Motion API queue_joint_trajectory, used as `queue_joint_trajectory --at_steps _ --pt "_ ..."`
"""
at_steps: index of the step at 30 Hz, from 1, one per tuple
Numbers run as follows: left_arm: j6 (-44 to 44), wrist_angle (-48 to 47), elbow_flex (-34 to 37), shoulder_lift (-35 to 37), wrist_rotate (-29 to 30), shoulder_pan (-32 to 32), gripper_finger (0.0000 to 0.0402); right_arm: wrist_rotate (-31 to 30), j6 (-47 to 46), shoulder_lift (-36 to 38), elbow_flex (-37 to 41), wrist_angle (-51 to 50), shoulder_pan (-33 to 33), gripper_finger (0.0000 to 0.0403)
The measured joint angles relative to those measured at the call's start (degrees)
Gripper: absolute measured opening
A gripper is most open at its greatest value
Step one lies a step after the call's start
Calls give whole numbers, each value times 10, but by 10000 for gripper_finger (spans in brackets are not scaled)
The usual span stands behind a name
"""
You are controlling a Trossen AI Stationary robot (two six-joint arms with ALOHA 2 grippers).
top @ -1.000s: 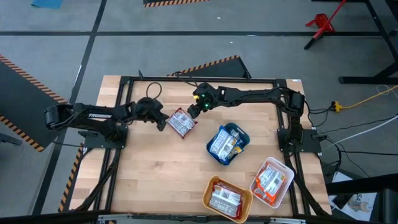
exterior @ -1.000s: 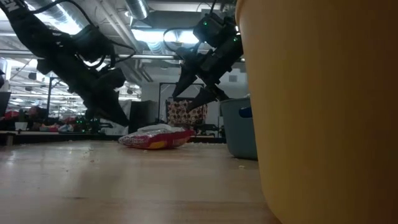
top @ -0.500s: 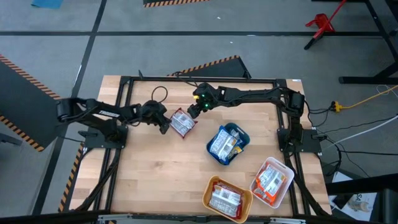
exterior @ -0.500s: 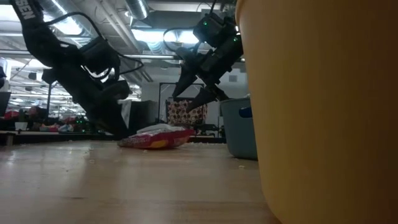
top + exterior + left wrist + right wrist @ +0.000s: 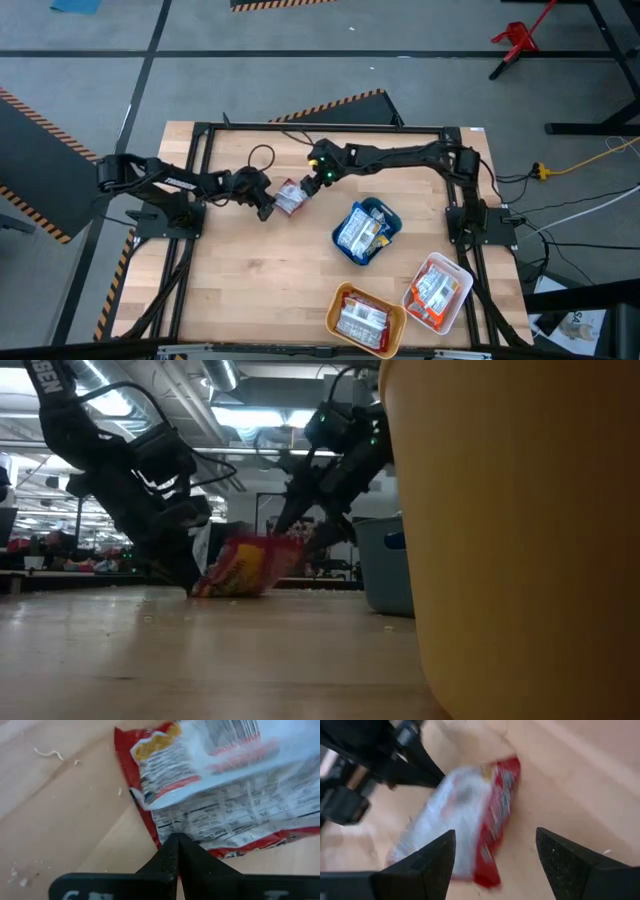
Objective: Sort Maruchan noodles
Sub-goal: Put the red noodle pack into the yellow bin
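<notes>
A red-and-white Maruchan packet (image 5: 289,196) (image 5: 245,566) stands tipped up on the table between my two grippers; whether it is one packet or two stacked, I cannot tell. My left gripper (image 5: 266,206) is shut and low on the table at the packet's left edge (image 5: 176,841). My right gripper (image 5: 316,181) is open and hovers over the packet's raised right side (image 5: 492,865), with the packet (image 5: 465,820) showing between its fingers. More packets lie in the three trays. My left gripper pushes with its shut fingertips (image 5: 175,845) against the packet's lower left edge (image 5: 167,827). It slants down from the table's left. The packet rests on that edge (image 5: 205,590) by the fingertips, with its right side raised. Whether my right gripper touches the packet, I cannot tell.
A teal tray (image 5: 390,222) (image 5: 385,565) with blue-and-white packets sits right of the grippers. An orange tray (image 5: 340,300) and a white tray with an orange packet (image 5: 462,285) stand near the near right corner. The orange tray's wall (image 5: 500,540) blocks the low view's right half. Bare wood lies near left.
My left gripper moved down to the table, reaching the packet's left edge. The packet, which lay flat, is now tipped up, with its right side raised and its left edge on the table. My right gripper dipped slightly toward it.
</notes>
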State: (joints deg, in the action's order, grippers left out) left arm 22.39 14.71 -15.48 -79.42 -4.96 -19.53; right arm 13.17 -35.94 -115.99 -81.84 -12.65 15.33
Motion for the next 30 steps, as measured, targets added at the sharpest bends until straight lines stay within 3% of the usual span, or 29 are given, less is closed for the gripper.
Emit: queue_joint_trajectory --at_steps 20,30 --pt "0 13 18 1 12 6 0 45 -71 -43 1 45 -3 257" --pt "-1 17 18 1 18 6 0 133 -163 -78 1 111 -3 257"
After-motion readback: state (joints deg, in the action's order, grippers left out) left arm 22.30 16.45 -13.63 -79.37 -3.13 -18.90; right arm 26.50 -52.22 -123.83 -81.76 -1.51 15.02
